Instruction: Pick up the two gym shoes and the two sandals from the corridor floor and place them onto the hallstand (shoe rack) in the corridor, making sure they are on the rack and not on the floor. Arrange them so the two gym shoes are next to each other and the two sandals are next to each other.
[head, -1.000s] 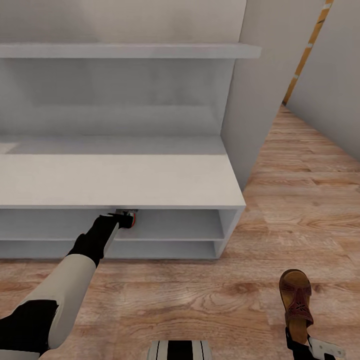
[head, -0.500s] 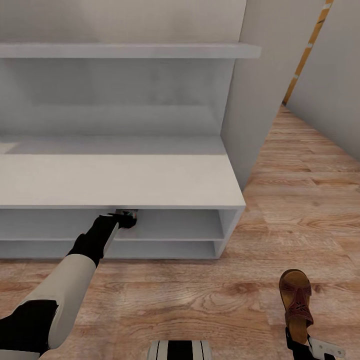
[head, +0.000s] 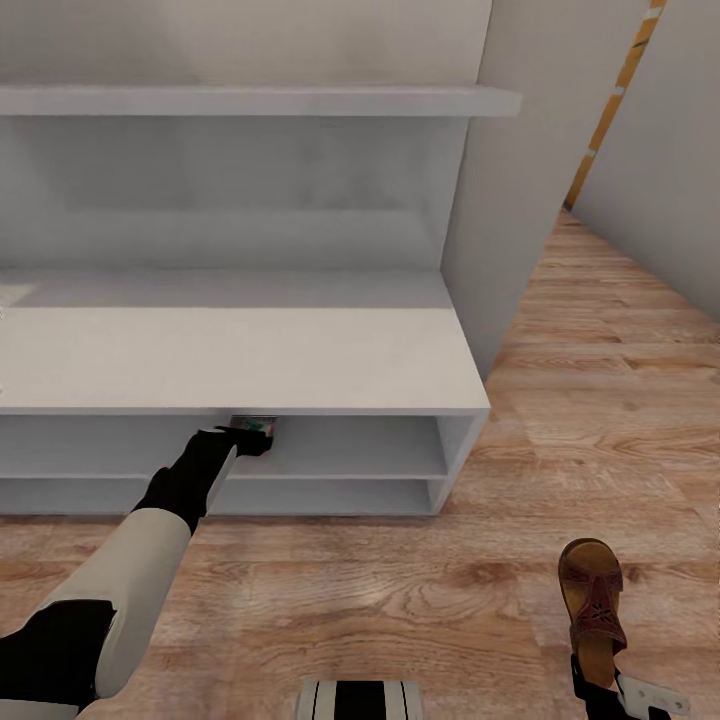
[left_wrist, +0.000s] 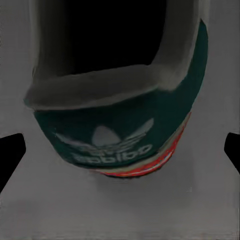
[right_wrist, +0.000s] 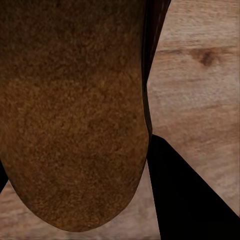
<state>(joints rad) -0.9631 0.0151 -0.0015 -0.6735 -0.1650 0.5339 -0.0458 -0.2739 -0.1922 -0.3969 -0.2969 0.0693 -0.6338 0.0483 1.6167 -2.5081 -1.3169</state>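
Observation:
One gym shoe (head: 254, 425) lies on the upper low shelf of the hallstand (head: 250, 360), mostly hidden under the bench top. Its green heel patch with a white logo (left_wrist: 115, 135) faces my left gripper (head: 247, 438). That gripper stands open, its dark fingertips (left_wrist: 10, 155) well apart on either side of the heel and clear of it. My right gripper (head: 598, 682) is shut on the heel end of a brown sandal (head: 592, 598), held well above the corridor floor (head: 400, 600). The sandal's brown sole (right_wrist: 75, 110) lies against one black finger (right_wrist: 190, 200).
A long wall shelf (head: 260, 100) runs above the bench top. The hallstand's tall side panel (head: 500, 220) stands at its right end, with open floor stretching past it toward a grey wall (head: 660, 170). My base (head: 358, 700) shows at the bottom edge.
The shoe's red heel patch, seen beside the left gripper a second ago, has slipped back under the bench top. Both arms and the sandal have stayed in place.

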